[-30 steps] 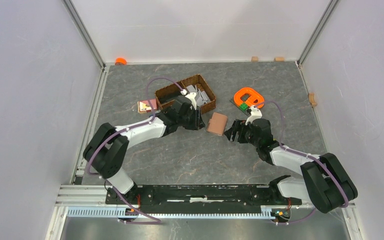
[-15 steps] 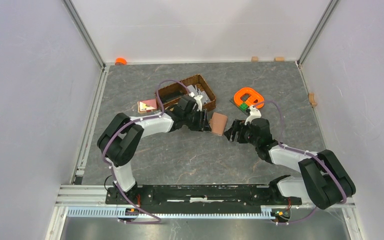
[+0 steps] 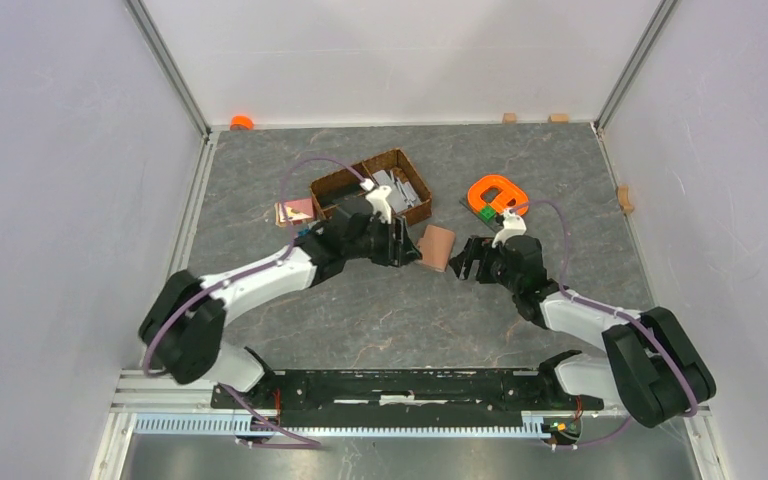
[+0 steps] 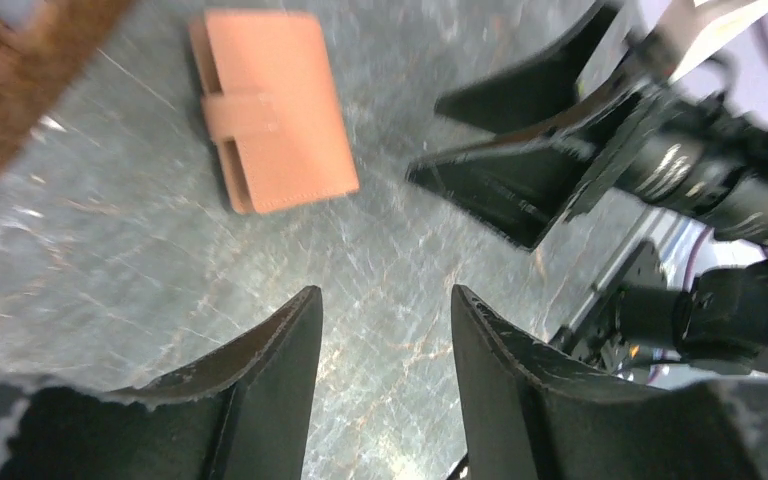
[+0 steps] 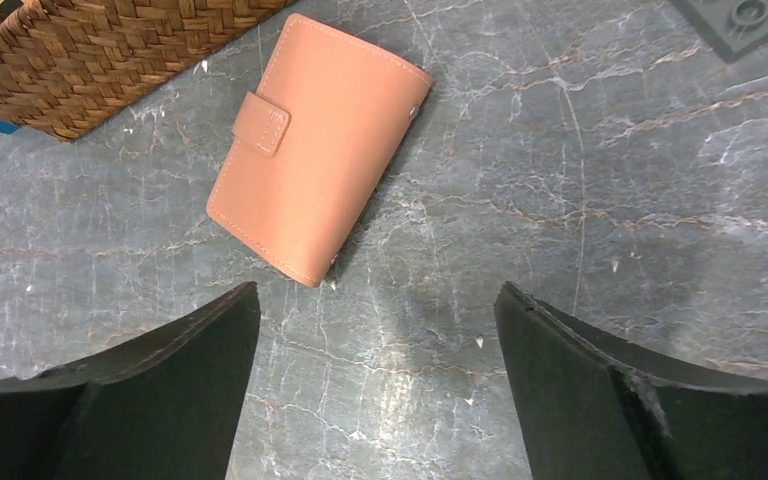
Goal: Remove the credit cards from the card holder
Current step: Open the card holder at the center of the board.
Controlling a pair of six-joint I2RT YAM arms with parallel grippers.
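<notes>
The card holder is a tan-pink wallet lying flat and closed on the grey table, its snap tab fastened. It shows in the left wrist view and in the right wrist view. My left gripper is open and empty just left of it, raised over the table. My right gripper is open and empty just right of it. Neither touches it. Flat grey pieces that look like credit cards lie in the wicker basket.
The brown wicker basket stands behind the left gripper, close to the wallet. A pink-and-white square piece lies left of it. An orange ring with toy bricks lies behind the right gripper. Small blocks line the walls.
My left gripper has risen a little beside the wallet, and its arm has changed posture. The right gripper and the wallet have barely moved.
</notes>
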